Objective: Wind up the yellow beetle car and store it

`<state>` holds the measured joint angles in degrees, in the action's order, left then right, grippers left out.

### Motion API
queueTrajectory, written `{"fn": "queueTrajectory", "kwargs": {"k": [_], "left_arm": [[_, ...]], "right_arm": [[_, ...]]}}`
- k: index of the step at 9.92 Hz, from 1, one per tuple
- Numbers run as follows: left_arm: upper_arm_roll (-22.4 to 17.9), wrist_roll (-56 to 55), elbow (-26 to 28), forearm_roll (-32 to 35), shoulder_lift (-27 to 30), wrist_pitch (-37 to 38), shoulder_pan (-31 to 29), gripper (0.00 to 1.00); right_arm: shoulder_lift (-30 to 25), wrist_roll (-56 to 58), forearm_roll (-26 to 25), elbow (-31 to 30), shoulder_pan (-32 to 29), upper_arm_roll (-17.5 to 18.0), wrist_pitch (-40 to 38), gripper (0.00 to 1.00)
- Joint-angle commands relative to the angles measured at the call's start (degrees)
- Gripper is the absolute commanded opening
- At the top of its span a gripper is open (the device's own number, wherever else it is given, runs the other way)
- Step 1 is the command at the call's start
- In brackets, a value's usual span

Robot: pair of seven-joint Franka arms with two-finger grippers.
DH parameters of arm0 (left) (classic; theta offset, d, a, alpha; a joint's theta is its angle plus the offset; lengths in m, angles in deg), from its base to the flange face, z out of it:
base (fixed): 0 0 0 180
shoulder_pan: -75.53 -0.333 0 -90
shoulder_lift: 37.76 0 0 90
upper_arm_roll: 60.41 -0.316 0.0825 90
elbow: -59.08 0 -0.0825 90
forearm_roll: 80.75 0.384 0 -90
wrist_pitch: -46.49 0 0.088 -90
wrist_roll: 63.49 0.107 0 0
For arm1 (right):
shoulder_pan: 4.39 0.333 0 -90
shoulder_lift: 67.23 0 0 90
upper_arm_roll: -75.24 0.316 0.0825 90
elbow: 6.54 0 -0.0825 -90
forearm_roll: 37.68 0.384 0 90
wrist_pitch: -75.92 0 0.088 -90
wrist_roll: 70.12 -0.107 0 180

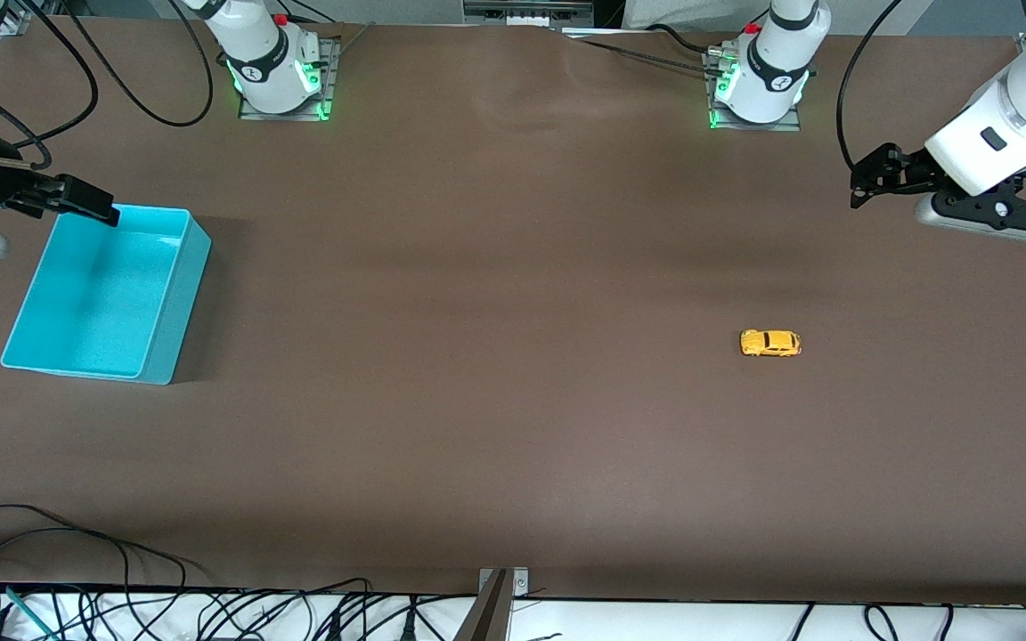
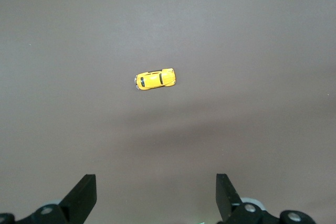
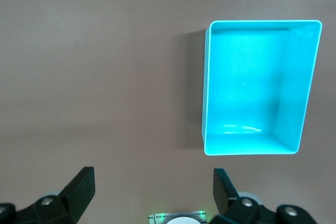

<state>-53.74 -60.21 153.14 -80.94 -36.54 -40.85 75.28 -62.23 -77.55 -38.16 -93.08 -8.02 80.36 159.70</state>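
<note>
The yellow beetle car point(image 1: 770, 343) sits alone on the brown table toward the left arm's end; it also shows in the left wrist view point(image 2: 155, 79). The turquoise bin point(image 1: 176, 303) stands empty toward the right arm's end and shows in the right wrist view point(image 3: 247, 146). My left gripper point(image 1: 862, 182) hangs in the air, open and empty point(image 2: 156, 195), above bare table near the left arm's end, apart from the car. My right gripper point(image 1: 96, 206) hangs high above bare table beside the bin, open and empty point(image 3: 154, 190).
The two arm bases point(image 1: 277, 67) point(image 1: 758, 80) stand along the table edge farthest from the front camera. Loose black cables point(image 1: 77, 570) and a metal bracket point(image 1: 500, 592) lie at the table edge nearest the front camera.
</note>
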Motion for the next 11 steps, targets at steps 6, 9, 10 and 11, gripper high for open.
{"fn": "queueTrajectory", "kwargs": {"k": [6,9,10,11], "left_arm": [[0.27,-0.38,-2.13,-0.07,-1.13,1.38,-0.11,1.00],[0.19,-0.38,-2.13,-0.51,-1.40,1.38,-0.19,1.00],[0.27,-0.47,-2.13,-0.51,-1.48,1.38,-0.11,1.00],[0.27,-0.47,-2.13,-0.51,-1.57,1.38,-0.02,1.00]], "right_arm": [[0.54,-1.01,-0.83,0.67,-0.50,0.24,-0.63,1.00],[0.54,-1.01,-0.83,0.67,-0.50,0.15,-0.81,1.00],[0.54,-1.01,-0.83,0.67,-0.50,0.15,-0.81,1.00],[0.54,-1.01,-0.83,0.67,-0.50,0.15,-0.90,1.00]]}}
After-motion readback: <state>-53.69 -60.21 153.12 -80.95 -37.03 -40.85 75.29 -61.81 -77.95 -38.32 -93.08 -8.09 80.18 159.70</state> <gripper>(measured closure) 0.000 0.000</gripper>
